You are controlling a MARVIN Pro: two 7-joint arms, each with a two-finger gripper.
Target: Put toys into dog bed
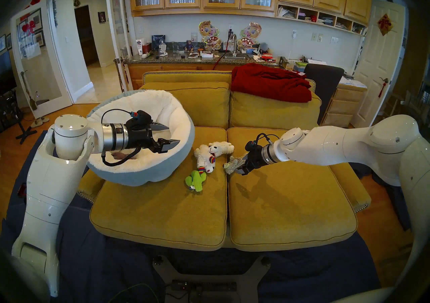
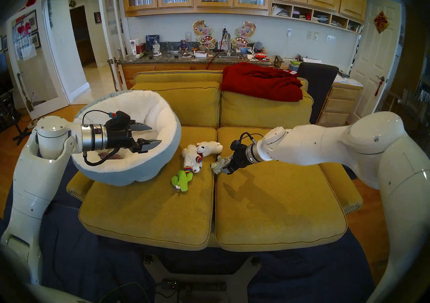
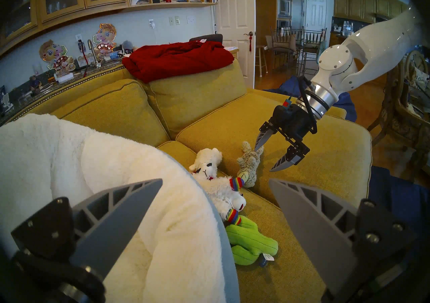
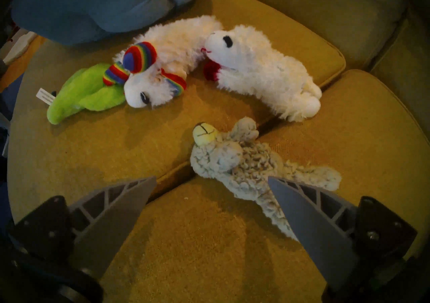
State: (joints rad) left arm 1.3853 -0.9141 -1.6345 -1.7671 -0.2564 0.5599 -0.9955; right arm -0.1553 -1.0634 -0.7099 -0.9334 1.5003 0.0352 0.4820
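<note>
Right gripper spread wide, tilted down over the seam between the two seat cushions, gripping nothing. Directly under it, shaggy tan toy, lying across that seam; one finger just above or against its leg in the left wrist view, contact not clear. Just beyond the tan toy, plain white lamb, and to that lamb's side the rainbow-trimmed lamb, the plain one's head touching the other's body. Past the rainbow-trimmed lamb, green cactus, pressed against its head. Farther on the same side, dog bed on the left seat cushion, blue-grey shell close to the lambs, high rim between the gripper and the cream lining. Inside the bed, a purple-grey toy, mostly hidden by the other arm. Left gripper also spread and empty, hovering above the bed's bowl. Well behind, dark red blanket draped over the sofa back.
</note>
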